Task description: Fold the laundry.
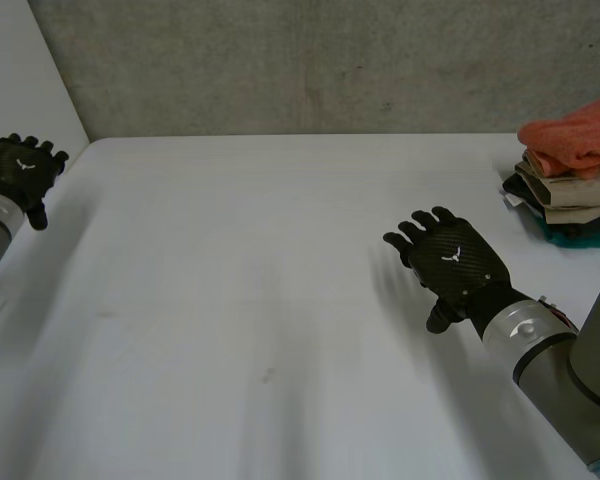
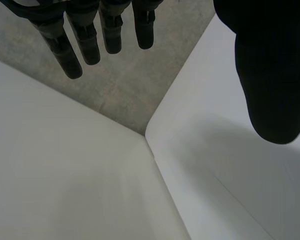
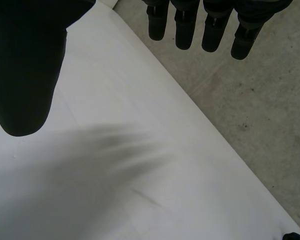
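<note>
Starting at the right hand (image 1: 452, 262): palm down above the white table (image 1: 260, 300), fingers (image 3: 184, 30) straight and a little spread, thumb (image 3: 25, 65) held out to the side, nothing gripped. On its back, a small white mark, too small to read as writing. Placed to the left of the stack of laundry (image 1: 570, 190) and nearer the robot, apart from it, with bare tabletop between.

Next, the left hand (image 1: 20, 172): likewise relaxed and spread, fingers (image 2: 90, 40) straight, thumb (image 2: 270, 75) out wide, holding nothing. Same kind of white mark on its back, unreadable. Well apart from the stack, across the whole width of the table, at the far left corner and over the table's edge.

Then the stack itself: at the table's far right edge, untouched by either hand. Topped by an orange towel (image 1: 577, 140), with folded beige cloth (image 1: 570, 200) beneath, and a teal piece (image 1: 585, 233) at the bottom. Dark fabric at the stack's left side.

Behind the stack and the table, a grey concrete wall (image 1: 330, 60).
</note>
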Controlling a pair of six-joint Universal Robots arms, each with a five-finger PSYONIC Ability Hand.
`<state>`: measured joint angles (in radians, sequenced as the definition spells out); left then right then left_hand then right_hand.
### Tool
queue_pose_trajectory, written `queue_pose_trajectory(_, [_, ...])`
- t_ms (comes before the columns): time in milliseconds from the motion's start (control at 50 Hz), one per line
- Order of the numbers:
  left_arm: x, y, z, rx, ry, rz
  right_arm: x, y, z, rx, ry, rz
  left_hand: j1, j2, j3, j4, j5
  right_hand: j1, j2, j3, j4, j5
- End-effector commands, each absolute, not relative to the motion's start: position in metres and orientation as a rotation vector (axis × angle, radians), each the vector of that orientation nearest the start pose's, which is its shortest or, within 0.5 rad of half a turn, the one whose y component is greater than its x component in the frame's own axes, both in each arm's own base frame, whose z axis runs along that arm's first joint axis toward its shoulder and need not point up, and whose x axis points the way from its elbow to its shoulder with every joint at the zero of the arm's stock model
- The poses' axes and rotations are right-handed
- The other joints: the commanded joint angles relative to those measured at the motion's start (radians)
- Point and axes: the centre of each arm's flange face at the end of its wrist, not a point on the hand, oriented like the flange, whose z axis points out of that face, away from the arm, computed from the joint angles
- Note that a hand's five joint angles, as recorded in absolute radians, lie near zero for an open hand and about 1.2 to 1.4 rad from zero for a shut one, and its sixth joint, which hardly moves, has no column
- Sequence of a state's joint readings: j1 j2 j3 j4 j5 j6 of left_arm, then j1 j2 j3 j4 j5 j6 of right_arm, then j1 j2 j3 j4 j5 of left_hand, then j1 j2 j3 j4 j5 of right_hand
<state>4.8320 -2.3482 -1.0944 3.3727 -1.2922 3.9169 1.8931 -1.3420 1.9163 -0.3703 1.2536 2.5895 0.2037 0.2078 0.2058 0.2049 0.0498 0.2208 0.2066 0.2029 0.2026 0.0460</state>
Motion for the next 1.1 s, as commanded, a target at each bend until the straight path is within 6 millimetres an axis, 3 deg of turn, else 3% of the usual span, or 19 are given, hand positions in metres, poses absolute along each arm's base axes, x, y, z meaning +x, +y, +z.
queue_pose_trajectory(20, [-0.086, -0.442, 0.188, 0.764, 2.068, -1.609, 0.246, -0.235, 0.171, -1.244, 2.018, -1.891, -0.029, -0.033, -0.031, -0.030, -0.050, -0.046, -0.032, -0.028, -0.028, -0.046])
queue_pose_trajectory(100, [-0.074, -0.413, 0.193, 0.688, 2.246, -1.448, 0.246, -0.235, 0.171, -1.241, 2.021, -1.880, -0.029, -0.033, -0.031, -0.030, -0.050, -0.046, -0.032, -0.028, -0.028, -0.046])
queue_pose_trajectory(200, [-0.069, -0.381, 0.194, 0.612, 2.398, -1.404, 0.248, -0.233, 0.169, -1.252, 2.020, -1.866, -0.029, -0.033, -0.031, -0.030, -0.050, -0.046, -0.032, -0.028, -0.028, -0.046])
queue_pose_trajectory(400, [-0.065, -0.332, 0.186, 0.572, 2.373, -1.501, 0.250, -0.230, 0.166, -1.265, 2.018, -1.847, -0.029, -0.033, -0.031, -0.030, -0.050, -0.046, -0.032, -0.028, -0.028, -0.046])
queue_pose_trajectory(480, [-0.055, -0.325, 0.182, 0.537, 2.288, -1.562, 0.249, -0.231, 0.167, -1.256, 2.020, -1.851, -0.029, -0.033, -0.031, -0.030, -0.050, -0.046, -0.032, -0.028, -0.028, -0.046])
queue_pose_trajectory(580, [-0.037, -0.331, 0.184, 0.479, 2.154, -1.644, 0.249, -0.231, 0.168, -1.259, 2.016, -1.847, -0.029, -0.033, -0.031, -0.030, -0.050, -0.046, -0.032, -0.028, -0.028, -0.046])
queue_pose_trajectory(680, [-0.038, -0.335, 0.183, 0.483, 2.150, -1.702, 0.249, -0.230, 0.168, -1.259, 2.018, -1.840, -0.029, -0.033, -0.031, -0.030, -0.050, -0.046, -0.032, -0.028, -0.028, -0.046])
queue_pose_trajectory(760, [-0.046, -0.338, 0.181, 0.478, 2.187, -1.738, 0.248, -0.231, 0.171, -1.251, 2.020, -1.846, -0.029, -0.033, -0.031, -0.030, -0.050, -0.046, -0.032, -0.028, -0.028, -0.046])
queue_pose_trajectory(920, [-0.071, -0.346, 0.195, 0.385, 2.202, -1.931, 0.241, -0.241, 0.184, -1.153, 2.034, -1.891, -0.029, -0.033, -0.031, -0.030, -0.050, -0.046, -0.032, -0.028, -0.028, -0.046])
queue_pose_trajectory(1000, [-0.088, -0.352, 0.213, 0.362, 2.154, -2.077, 0.240, -0.246, 0.197, -1.064, 2.028, -1.900, -0.029, -0.033, -0.031, -0.030, -0.050, -0.046, -0.032, -0.028, -0.028, -0.046])
queue_pose_trajectory(1040, [-0.107, -0.350, 0.229, 0.391, 2.115, -2.148, 0.239, -0.250, 0.209, -1.003, 2.018, -1.916, -0.029, -0.033, -0.031, -0.030, -0.050, -0.046, -0.032, -0.028, -0.028, -0.046])
queue_pose_trajectory(1100, [-0.144, -0.330, 0.262, 0.455, 2.067, -2.218, 0.236, -0.257, 0.231, -0.906, 2.009, -1.945, -0.029, -0.033, -0.031, -0.030, -0.050, -0.046, -0.032, -0.028, -0.028, -0.046])
